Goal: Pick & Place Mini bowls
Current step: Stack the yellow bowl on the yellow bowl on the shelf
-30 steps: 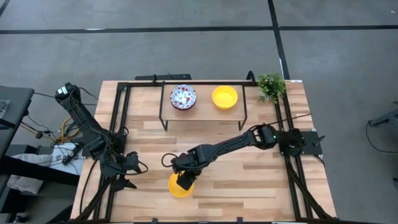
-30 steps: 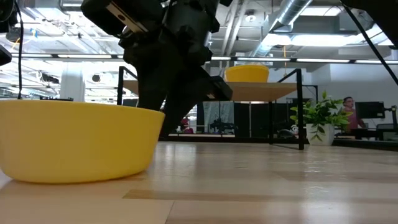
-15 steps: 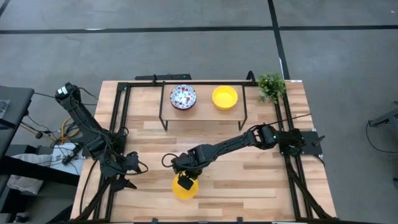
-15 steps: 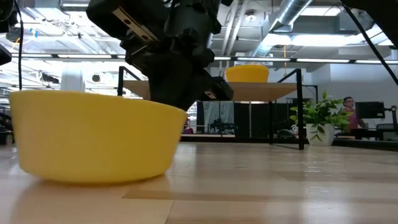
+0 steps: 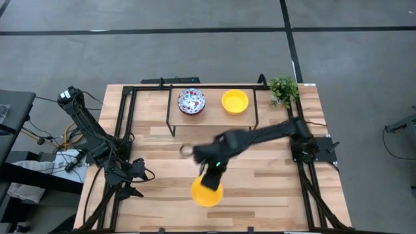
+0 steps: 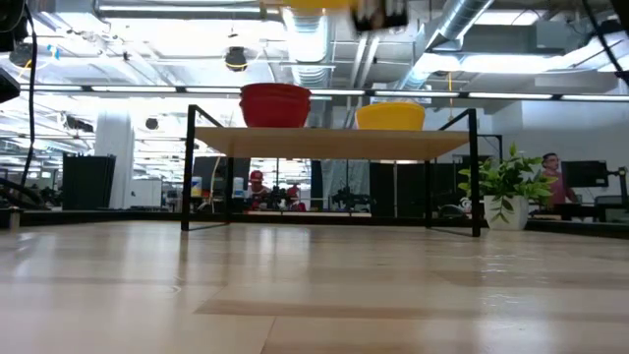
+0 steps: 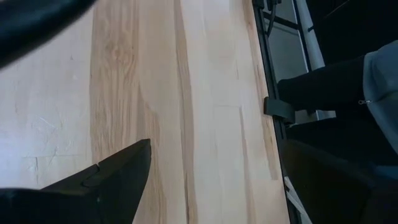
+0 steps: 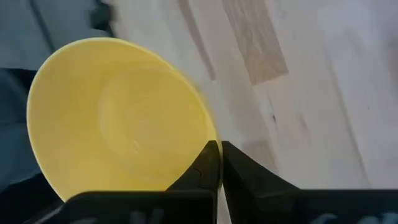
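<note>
Yellow and glossy, a mini bowl (image 5: 207,193) hangs in the lower middle of the high view, pinched at its rim by the right end effector (image 5: 212,177), whose fingers (image 8: 208,167) are clamped together over the bowl's edge in the right wrist view. In the low view only the bowl's underside (image 6: 310,4) shows, cut off at the top edge of the frame, clear of the wooden surface (image 6: 314,285). Two more mini bowls sit on the raised shelf (image 5: 211,116) at the upper middle of the high view: a floral speckled bowl (image 5: 191,101) on the left and a second yellow bowl (image 5: 234,101) just beside it. A small green potted plant (image 5: 283,89) stands right of the shelf. The left end effector (image 5: 133,177) rests at the lower left over the surface, fingers spread apart and holding nothing.
</note>
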Motion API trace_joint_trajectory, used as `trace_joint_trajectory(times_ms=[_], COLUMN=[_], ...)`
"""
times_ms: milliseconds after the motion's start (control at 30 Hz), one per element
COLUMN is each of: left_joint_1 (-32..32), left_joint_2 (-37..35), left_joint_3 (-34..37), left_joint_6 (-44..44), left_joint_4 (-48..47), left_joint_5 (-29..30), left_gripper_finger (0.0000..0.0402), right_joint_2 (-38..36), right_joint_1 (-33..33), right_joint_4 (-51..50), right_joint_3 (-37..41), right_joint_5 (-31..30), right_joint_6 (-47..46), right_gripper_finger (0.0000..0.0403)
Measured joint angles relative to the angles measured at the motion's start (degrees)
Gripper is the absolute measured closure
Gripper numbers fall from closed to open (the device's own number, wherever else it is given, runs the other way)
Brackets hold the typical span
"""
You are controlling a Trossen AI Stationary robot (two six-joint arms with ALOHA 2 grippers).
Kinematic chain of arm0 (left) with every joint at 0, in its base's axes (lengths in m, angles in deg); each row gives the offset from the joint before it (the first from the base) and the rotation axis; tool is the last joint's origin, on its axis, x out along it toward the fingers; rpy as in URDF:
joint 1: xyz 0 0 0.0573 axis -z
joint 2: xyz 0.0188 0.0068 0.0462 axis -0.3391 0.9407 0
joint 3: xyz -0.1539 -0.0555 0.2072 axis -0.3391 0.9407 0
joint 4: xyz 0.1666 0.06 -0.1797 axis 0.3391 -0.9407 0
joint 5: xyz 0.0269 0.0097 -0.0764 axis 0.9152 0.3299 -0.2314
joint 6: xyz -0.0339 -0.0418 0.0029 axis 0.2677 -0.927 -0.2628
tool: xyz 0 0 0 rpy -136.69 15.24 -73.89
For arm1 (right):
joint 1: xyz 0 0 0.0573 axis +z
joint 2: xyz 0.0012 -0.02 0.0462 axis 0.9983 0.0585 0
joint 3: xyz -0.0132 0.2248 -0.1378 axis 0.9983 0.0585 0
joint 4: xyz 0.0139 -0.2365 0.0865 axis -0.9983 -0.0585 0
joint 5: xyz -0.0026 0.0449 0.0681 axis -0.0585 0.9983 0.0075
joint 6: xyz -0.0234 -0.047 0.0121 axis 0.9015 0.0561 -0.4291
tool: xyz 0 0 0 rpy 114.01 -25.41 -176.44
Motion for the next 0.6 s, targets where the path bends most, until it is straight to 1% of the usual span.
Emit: trace_joint_trajectory(times_ms=[67,133,333,467,600], left_joint_1=[0.0,0.0,-0.1,-0.1,-0.1], left_joint_2=[0.0,0.0,0.0,0.0,0.0], left_joint_3=[0.0,0.0,0.0,0.0,0.0], left_joint_6=[0.0,0.0,0.0,0.1,0.0], left_joint_4=[0.1,0.5,1.3,1.7,2.2], left_joint_5=[0.3,0.4,3.5,5.7,5.8], left_gripper_finger=[0.0046,0.0046,0.0046,0.0046,0.0046], right_joint_2=[-4.8,-9.5,-21.2,-25.6,-27.2], right_joint_1=[-1.3,-3.1,-9.3,-14.9,-21.8], right_joint_4=[-2.9,-6.9,-17.6,-21.5,-22.0], right_joint_3=[0.0,0.0,0.0,0.0,0.0], right_joint_5=[0.1,-1.5,-13.6,-18.3,-20.5], right_joint_6=[0.3,-0.2,-1.7,-0.3,5.4], right_gripper_finger=[0.0402,0.0402,0.0402,0.0403,0.0403])
